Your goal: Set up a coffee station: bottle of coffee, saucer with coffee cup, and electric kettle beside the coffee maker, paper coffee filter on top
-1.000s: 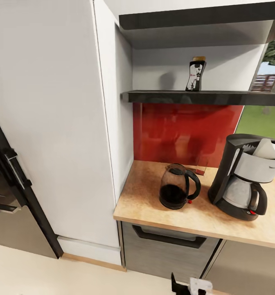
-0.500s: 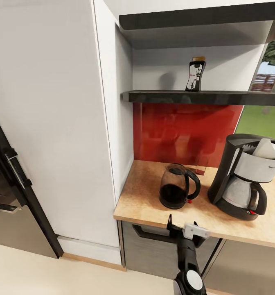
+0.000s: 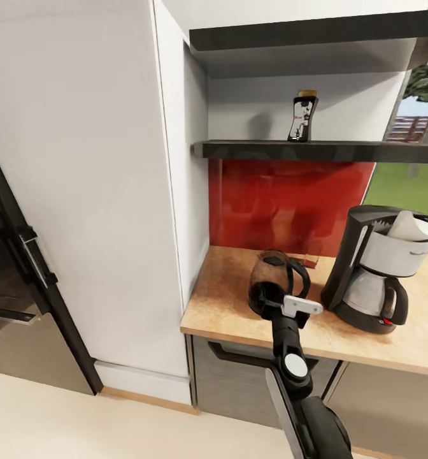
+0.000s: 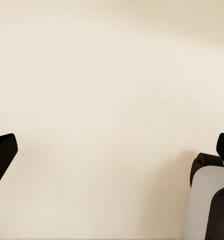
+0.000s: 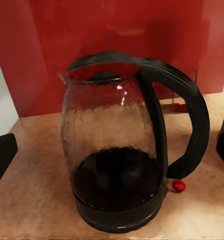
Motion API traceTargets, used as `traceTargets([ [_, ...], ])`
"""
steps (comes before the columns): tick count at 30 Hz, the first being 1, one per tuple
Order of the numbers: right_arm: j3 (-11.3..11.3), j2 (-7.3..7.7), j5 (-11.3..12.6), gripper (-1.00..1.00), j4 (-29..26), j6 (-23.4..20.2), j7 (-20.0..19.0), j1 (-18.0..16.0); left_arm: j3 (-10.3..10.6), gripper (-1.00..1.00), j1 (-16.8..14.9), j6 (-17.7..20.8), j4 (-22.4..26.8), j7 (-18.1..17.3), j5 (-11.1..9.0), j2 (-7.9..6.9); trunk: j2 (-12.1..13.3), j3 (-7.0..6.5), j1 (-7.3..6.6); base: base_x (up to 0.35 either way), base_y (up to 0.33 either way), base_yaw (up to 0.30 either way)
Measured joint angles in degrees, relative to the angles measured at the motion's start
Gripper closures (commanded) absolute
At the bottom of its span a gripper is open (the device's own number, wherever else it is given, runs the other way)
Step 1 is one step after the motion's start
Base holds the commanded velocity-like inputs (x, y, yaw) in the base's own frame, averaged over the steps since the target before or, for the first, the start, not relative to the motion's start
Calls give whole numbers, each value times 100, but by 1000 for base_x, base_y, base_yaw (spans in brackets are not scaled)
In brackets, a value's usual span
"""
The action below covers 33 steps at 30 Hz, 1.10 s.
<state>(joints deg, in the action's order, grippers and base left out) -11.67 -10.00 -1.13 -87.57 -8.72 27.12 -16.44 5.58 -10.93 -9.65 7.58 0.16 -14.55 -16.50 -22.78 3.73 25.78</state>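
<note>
1. Up front, the right arm reaches over the counter (image 3: 227, 306) edge, its right gripper (image 3: 279, 299) just before the electric kettle (image 3: 274, 284) in the head view.
2. From the right wrist view, the fingers (image 5: 3, 155) sit spread wide at either edge, with the kettle (image 5: 122, 150) between them but not touched (dark liquid low in its glass body, handle toward the coffee maker).
3. The coffee maker (image 3: 373, 271) stands on the counter just beside the kettle, a paper coffee filter (image 3: 410, 226) in its top.
4. The bottle of coffee (image 3: 302, 116) stands upright on the shelf (image 3: 303, 150) above the red backsplash (image 3: 284, 204).
5. The left gripper (image 4: 112, 155) hangs over pale floor (image 4: 107, 75), its fingers (image 4: 2, 152) spread apart.
</note>
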Motion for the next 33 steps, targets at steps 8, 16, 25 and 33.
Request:
traceTargets([
  [8, 17, 0, 10, -100, 27, -91, -1, -114, -3, -100, -8, 2, 10, 0, -2, 0, -1, 0, -3, -44, 13, 0],
  [16, 4, 0, 16, -100, 34, -79, -2, -116, -1, -100, -10, 2, 9, 0, -1, 0, -1, -3, -3, -2, 1, -65],
  [25, -9, 0, 19, -100, 66, -79, -2, -112, -1, -100, -11, 1, 8, 33, 1, 0, -1, -31, -3, 0, 0, -270],
  [33, -21, 0, 24, -100, 80, -92, -1, -117, 0, -100, -10, 5, 8, 193, -10, 20, -1, -48, -3, 0, 0, -129],
])
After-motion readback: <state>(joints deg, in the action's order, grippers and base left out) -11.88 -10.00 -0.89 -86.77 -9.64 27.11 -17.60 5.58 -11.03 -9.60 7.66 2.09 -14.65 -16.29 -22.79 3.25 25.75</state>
